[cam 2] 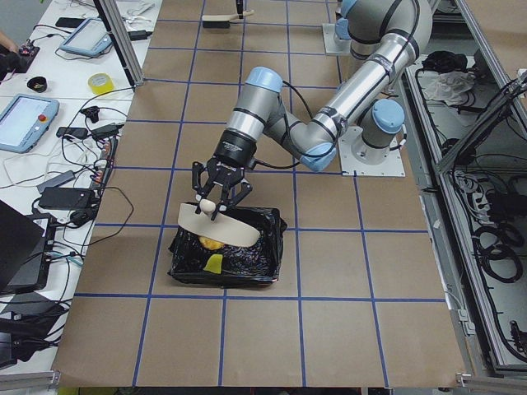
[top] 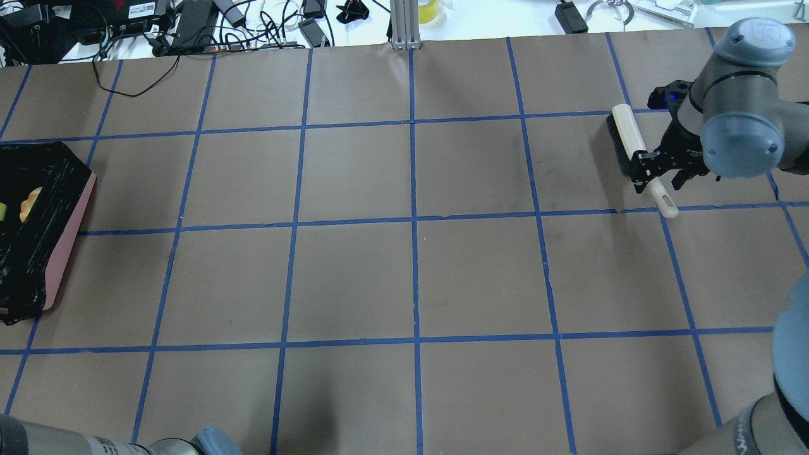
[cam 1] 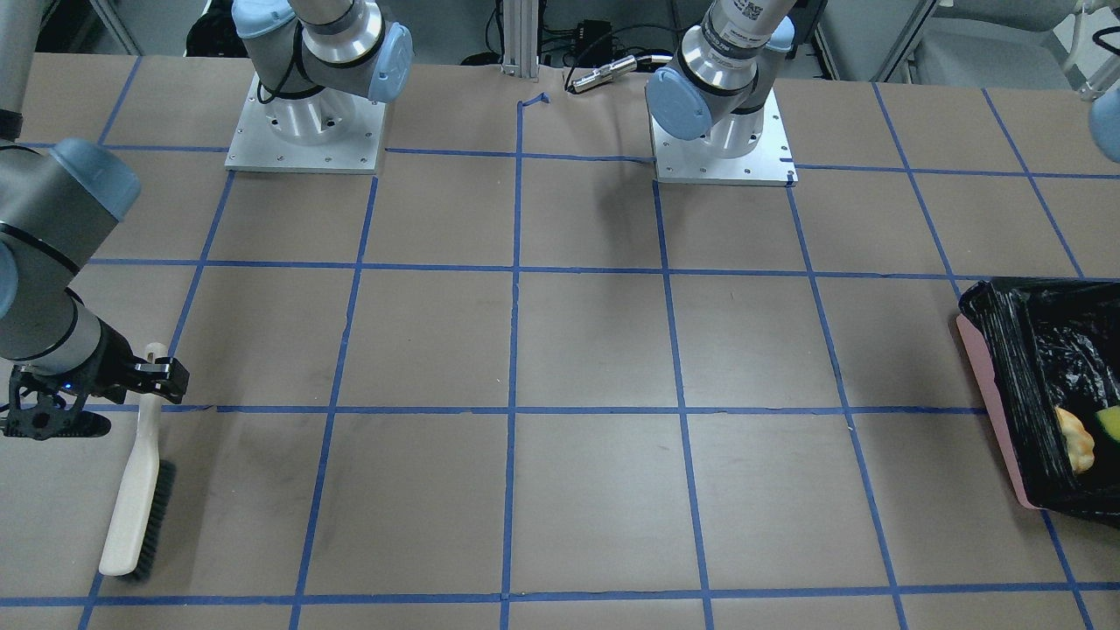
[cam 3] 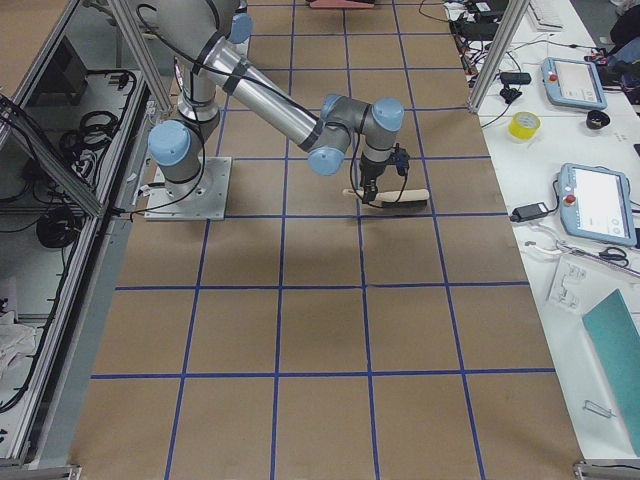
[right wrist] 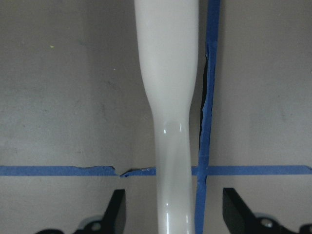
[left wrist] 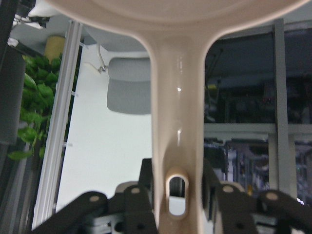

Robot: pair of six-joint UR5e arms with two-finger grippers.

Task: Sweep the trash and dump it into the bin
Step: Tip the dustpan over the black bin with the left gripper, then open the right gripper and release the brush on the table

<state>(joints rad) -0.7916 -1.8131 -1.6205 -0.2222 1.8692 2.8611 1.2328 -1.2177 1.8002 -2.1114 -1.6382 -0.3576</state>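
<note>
Tilting a beige plastic dustpan over the pink bin lined with black plastic, the left gripper clamps the pan's handle, evidently to tip out trash; a tan-yellow lump lies inside. The right gripper straddles the cream-handled brush resting on the brown table, jaws apart, sweeping apparently done. The green-backed sponge wedge is cropped by the frame; the crescent slice cannot be picked out.
</note>
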